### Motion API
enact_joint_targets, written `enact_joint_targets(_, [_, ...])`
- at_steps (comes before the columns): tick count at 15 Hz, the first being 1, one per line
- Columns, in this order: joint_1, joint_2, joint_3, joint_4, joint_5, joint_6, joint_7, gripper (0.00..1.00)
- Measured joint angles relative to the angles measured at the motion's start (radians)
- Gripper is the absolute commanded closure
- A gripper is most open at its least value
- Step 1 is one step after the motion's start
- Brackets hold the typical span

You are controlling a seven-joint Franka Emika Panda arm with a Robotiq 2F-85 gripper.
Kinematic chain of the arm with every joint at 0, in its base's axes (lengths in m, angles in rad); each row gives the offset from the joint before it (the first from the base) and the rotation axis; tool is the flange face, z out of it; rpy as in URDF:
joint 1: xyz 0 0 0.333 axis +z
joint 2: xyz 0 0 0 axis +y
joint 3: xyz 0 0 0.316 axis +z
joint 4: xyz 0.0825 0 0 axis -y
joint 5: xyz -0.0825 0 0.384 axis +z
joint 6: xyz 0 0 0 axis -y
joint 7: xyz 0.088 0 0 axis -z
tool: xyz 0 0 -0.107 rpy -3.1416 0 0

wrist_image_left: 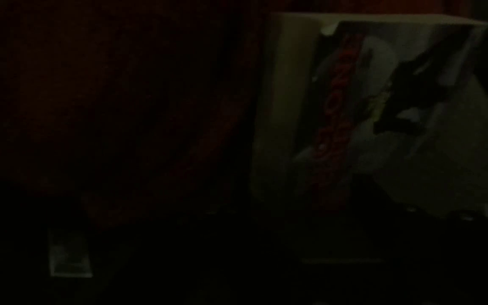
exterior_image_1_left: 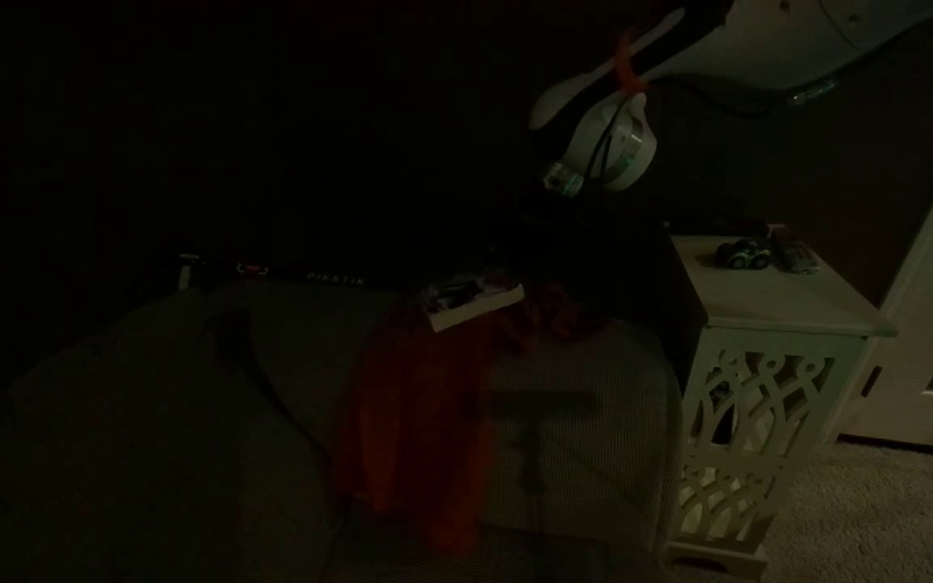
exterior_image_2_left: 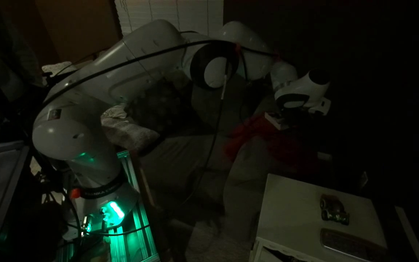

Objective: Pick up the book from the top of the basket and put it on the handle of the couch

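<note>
The scene is very dark. The book (exterior_image_1_left: pixel 479 308), with a pale cover, dark figure and red lettering, lies tilted at the red-orange cloth over the couch in both exterior views (exterior_image_2_left: pixel 276 120). It fills the right of the wrist view (wrist_image_left: pixel 367 127). The handle of the couch (exterior_image_1_left: pixel 588 421) is the grey padded armrest under and beside the cloth. My gripper (exterior_image_1_left: pixel 527 243) is black and low, right at the book. In the wrist view the dark right finger overlaps the cover; the left finger is lost in darkness. Whether it grips the book cannot be told. The white basket (exterior_image_1_left: pixel 782 295) stands right of the armrest.
The red-orange cloth (exterior_image_1_left: pixel 426 429) drapes over the armrest. A toy car (exterior_image_1_left: pixel 743 254) and a flat rectangular item (exterior_image_1_left: pixel 797 256) lie on the basket's top. A black stick marked PIKSTIK (exterior_image_1_left: pixel 337 279) lies along the couch back. A white door (exterior_image_1_left: pixel 896 364) stands behind the basket.
</note>
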Motion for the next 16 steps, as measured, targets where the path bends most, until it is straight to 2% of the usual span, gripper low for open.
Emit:
enact_joint_targets(4, [0.01, -0.006, -0.05, -0.009, -0.175, 0.02, 0.166, 0.0])
enact_joint_targets(8, [-0.016, -0.068, -0.054, -0.009, -0.229, -0.014, 0.24, 0.0])
enact_joint_targets(12, [-0.125, -0.214, 0.012, -0.018, -0.218, -0.331, 0.225, 0.0])
enact_joint_targets(16, [-0.247, -0.335, 0.018, -0.019, -0.211, -0.649, 0.125, 0.0])
